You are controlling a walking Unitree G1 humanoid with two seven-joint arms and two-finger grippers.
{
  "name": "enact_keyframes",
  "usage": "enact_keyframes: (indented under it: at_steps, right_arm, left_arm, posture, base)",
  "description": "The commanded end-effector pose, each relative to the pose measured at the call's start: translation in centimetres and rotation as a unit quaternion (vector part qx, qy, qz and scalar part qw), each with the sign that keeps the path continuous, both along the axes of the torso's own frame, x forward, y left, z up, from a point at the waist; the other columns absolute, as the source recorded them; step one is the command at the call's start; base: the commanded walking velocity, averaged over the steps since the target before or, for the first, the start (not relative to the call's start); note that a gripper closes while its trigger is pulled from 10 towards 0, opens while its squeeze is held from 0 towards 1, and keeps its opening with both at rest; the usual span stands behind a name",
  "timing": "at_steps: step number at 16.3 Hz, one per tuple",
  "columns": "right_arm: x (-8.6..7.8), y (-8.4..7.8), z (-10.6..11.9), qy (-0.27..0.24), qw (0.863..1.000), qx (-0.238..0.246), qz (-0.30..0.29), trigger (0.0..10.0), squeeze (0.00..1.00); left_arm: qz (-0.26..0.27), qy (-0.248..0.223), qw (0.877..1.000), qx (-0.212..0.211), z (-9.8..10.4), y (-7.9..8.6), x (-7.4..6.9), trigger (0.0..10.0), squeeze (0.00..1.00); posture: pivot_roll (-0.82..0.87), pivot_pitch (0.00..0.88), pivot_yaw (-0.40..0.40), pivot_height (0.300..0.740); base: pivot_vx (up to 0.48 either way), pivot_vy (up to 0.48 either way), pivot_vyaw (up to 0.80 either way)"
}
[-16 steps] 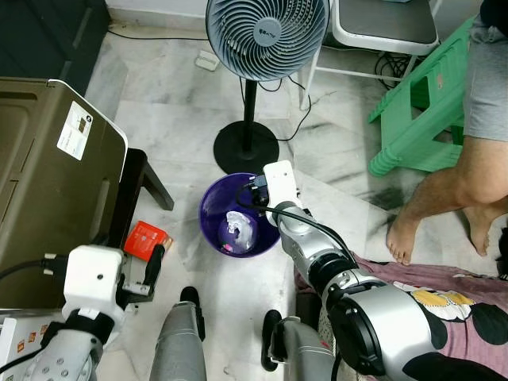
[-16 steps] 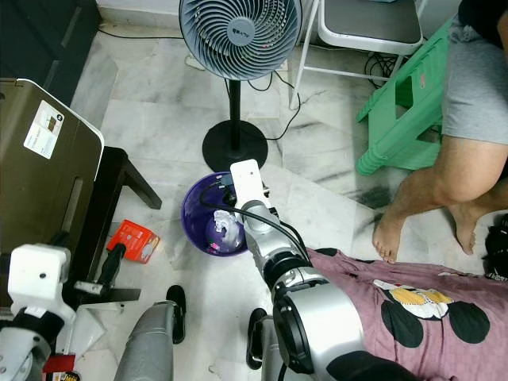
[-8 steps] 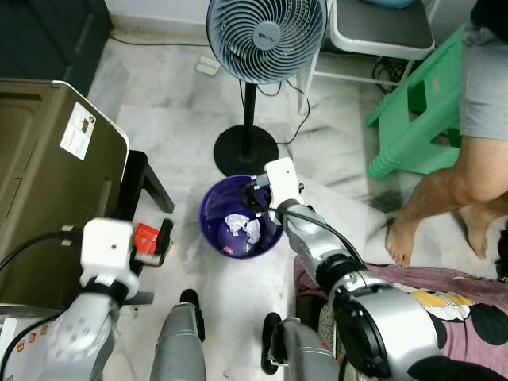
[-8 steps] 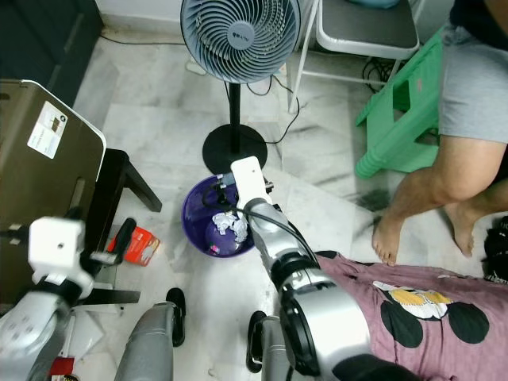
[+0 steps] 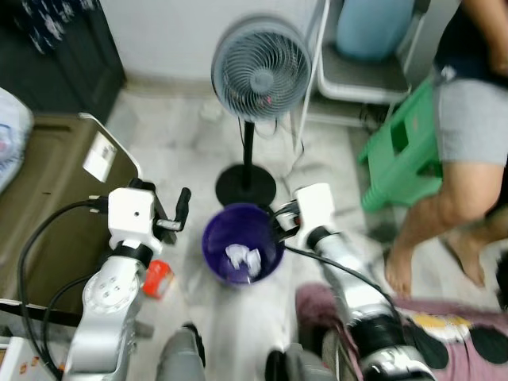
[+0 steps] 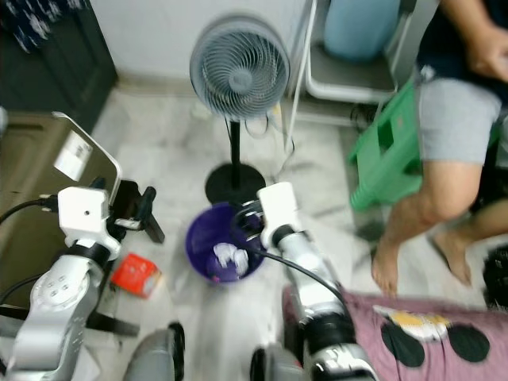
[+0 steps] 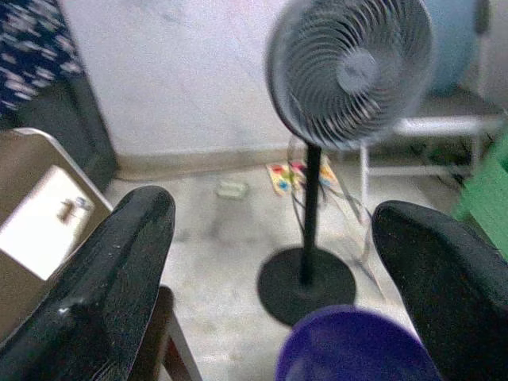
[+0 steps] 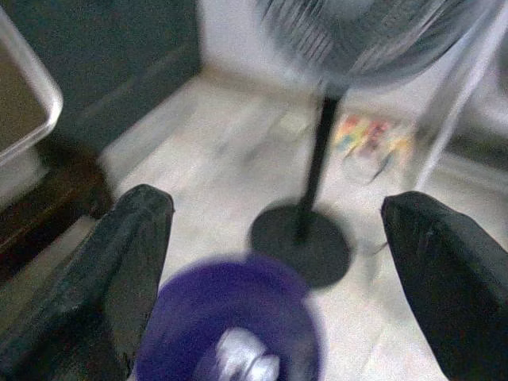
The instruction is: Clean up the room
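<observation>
A purple waste bin stands on the marble floor below the fan, with crumpled white paper inside it. My right gripper is rising above the bin's right rim, open and empty, and the bin and paper lie just below its fingers. My left gripper is raised to the left of the bin, open, holding nothing. A red packet lies on the floor left of the bin, below my left arm.
A standing fan rises right behind the bin. A brown table is at the left, and a green stool and a seated person's legs at the right. A pink cloth lies lower right. The view is blurred.
The whole view has tilted up and blurred. My left arm has risen from down by the red packet to beside the bin. My right gripper has risen from the bin's rim.
</observation>
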State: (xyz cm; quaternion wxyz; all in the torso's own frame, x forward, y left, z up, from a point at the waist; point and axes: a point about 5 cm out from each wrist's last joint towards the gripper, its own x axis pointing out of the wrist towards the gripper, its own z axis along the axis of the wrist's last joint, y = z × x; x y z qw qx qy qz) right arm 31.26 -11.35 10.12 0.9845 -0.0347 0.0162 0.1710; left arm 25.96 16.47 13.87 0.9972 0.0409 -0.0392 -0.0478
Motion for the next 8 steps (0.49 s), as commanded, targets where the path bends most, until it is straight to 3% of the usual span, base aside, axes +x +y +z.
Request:
enact_keyframes:
  at_steps: [1, 3, 5, 8]
  right_arm:
    - [-0.2, -1.1, 0.8, -0.017, 0.999, 0.011, -0.029, 10.0, 1.0]
    - [-0.9, -2.6, 1.4, -0.031, 0.997, 0.011, -0.065, 10.0, 1.0]
    - [-3.7, -4.9, 1.6, -0.056, 0.991, -0.003, -0.118, 10.0, 1.0]
    - [-4.7, -4.6, 2.1, -0.066, 0.988, 0.011, -0.139, 10.0, 1.0]
  left_arm:
    - [0.009, -0.001, 1.0, 0.003, -0.2, 0.1, 0.1, 10.0, 0.0]
    - [0.007, -0.006, 1.0, -0.001, -0.3, -0.2, 0.6, 10.0, 0.0]
    - [-0.004, -0.01, 1.0, -0.009, -0.6, -1.0, 1.4, 10.0, 0.0]
    - [-0.006, -0.004, 1.0, -0.016, -1.3, -1.4, 1.5, 10.0, 0.0]
  posture:
    - [0.04, 0.009, -0.015, 0.74]
    - [0.03, 0.0, -0.006, 0.74]
    - [-0.02, 0.0, 0.023, 0.74]
    - [-0.03, 0.0, 0.024, 0.74]
  base:
    - [0.0, 0.0, 0.0]
    - [0.0, 0.0, 0.0]
    - [0.0, 0.0, 0.0]
    - [0.0, 0.0, 0.0]
